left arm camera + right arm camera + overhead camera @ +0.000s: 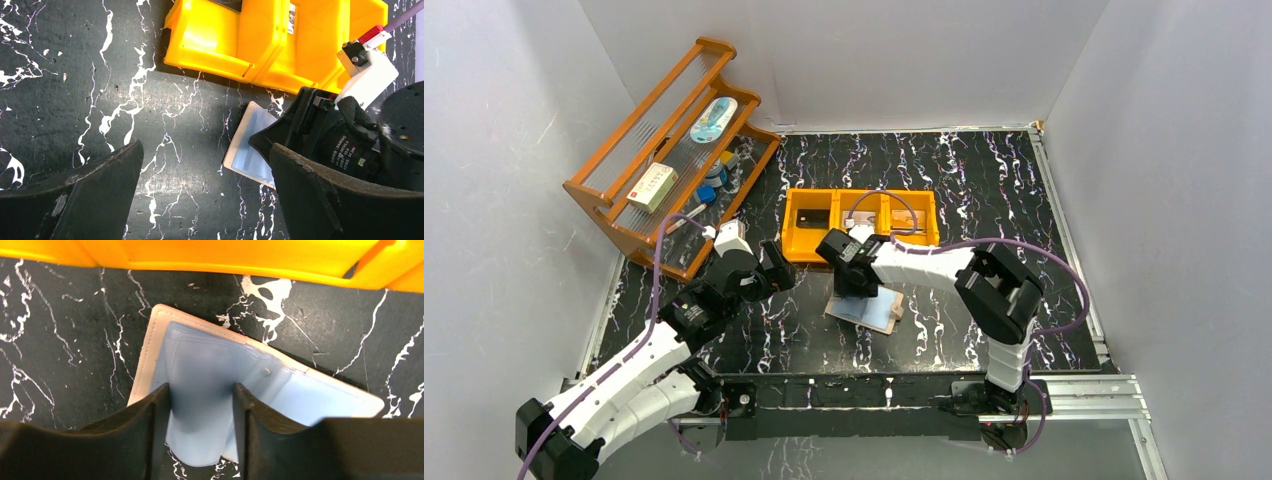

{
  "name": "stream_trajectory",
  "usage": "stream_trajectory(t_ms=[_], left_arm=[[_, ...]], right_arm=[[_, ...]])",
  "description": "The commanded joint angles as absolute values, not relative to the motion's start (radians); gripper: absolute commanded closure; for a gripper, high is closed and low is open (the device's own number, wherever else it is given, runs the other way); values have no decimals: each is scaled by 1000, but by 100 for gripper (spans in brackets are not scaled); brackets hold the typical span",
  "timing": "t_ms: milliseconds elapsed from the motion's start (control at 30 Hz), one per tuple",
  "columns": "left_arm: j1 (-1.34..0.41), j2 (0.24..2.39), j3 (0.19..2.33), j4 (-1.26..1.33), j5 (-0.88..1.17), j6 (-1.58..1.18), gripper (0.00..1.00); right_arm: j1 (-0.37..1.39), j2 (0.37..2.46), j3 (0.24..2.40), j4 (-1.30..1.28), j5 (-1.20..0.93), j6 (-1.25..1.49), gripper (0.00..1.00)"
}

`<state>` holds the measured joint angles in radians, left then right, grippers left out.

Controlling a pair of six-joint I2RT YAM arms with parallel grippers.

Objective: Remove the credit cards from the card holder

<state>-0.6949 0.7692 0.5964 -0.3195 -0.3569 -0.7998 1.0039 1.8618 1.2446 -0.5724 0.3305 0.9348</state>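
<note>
The card holder lies open, sleeves up, near the middle of the worktop, just short of the near wall of the orange tray. The right hand stands over it, fingers pressed against both edges of a blue sleeve flap, and hides much of the holder from above. The left hand, fingers wide apart and empty, hovers just left of it. A wooden rack holding small boxes stands at the far left corner.

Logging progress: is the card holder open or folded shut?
Open: the card holder lies spread on the table, blue inner sleeves facing up.
</note>
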Motion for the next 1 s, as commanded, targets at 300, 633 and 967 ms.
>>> stream_trajectory(t_ms=[300,633,967], left_arm=[[-690,787,606,-328,-378,-793,3],[-690,790,598,-316,-358,-793,4],[-691,746,593,-329,-401,-801,4]], right_arm=[[1011,1733,1076,-266,84,649,62],[1000,1764,1156,-426,185,646,26],[1041,1866,1203,-550,294,789,16]])
